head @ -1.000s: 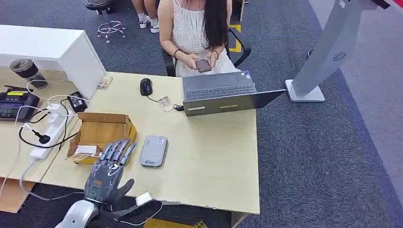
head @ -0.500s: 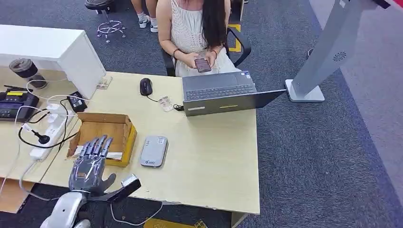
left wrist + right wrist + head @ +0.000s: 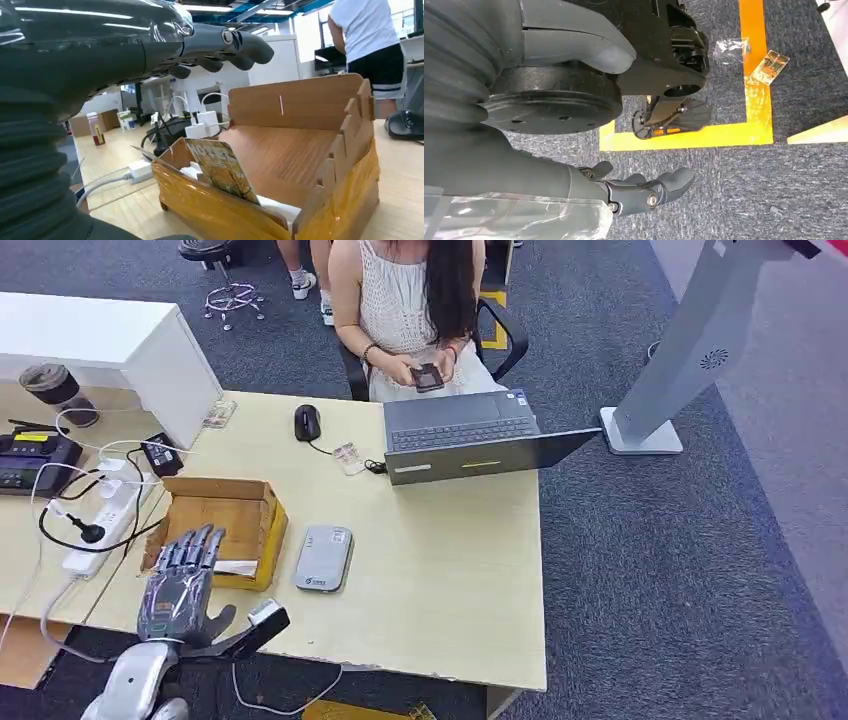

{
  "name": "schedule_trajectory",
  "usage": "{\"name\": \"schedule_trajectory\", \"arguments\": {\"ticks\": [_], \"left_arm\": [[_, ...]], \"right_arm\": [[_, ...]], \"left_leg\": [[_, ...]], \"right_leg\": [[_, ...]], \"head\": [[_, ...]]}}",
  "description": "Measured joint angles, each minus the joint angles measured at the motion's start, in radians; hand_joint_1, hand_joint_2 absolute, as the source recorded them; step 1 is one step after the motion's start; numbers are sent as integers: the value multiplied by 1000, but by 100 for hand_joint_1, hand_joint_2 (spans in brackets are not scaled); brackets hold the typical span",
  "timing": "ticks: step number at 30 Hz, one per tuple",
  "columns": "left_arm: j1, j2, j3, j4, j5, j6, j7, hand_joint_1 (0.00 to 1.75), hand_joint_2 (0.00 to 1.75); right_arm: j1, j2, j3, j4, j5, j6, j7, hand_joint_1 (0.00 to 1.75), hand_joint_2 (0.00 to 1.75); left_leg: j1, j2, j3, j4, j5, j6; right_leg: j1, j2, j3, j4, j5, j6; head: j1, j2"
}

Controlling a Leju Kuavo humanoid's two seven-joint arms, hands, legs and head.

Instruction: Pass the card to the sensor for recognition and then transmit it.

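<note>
The printed card [image 3: 220, 167], yellow and brown with a tree-like pattern, leans tilted inside the open brown cardboard box [image 3: 215, 528], propped against the box wall nearest the left hand [image 3: 180, 585], with white slips lying under it. In the left wrist view its upper edge rises a little above that near wall, which has glossy yellow tape along its outside.

The left hand hovers at the box's near corner, just above the pale wooden surface [image 3: 440, 570], with nothing in it: fingers [image 3: 235, 47] extended and slightly apart over the box opening, thumb swung out to the side. The right hand [image 3: 644, 192] hangs by the robot's side above the grey carpet, loosely open and carrying nothing.

The step in hand looks like picking the card out of the box. To do it well, the hand should probably come down over the near wall so that the fingers land behind the card's raised edge and the thumb in front, pinching the upper part that stands free. Pressing low would likely trap the white slips too, or push the light box away. A straight upward lift should clear the notched side flaps.

The flat grey rounded card reader [image 3: 324, 557] lies just beyond the box on the hand's thumb side, a short carry from the pick. A person sits at the far side of the surface, behind an open grey laptop [image 3: 470, 435].
</note>
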Motion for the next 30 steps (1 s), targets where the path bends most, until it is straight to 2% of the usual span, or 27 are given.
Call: {"name": "schedule_trajectory", "arguments": {"ticks": [10,17,30], "left_arm": [[-19,-12,58,20,-4,-1,19,0,175],[-44,-21,83,71,-9,3,27,0,175],[-94,-36,90,142,-34,4,28,0,175]], "right_arm": [[0,0,0,0,31,5,6,0,175],[0,0,0,0,42,7,9,0,175],[-1,0,0,0,65,11,21,0,175]], "left_leg": [[0,0,0,0,0,0],[0,0,0,0,0,0],[0,0,0,0,0,0]], "right_leg": [[0,0,0,0,0,0],[0,0,0,0,0,0],[0,0,0,0,0,0]], "head": [[0,0],[0,0],[0,0]]}}
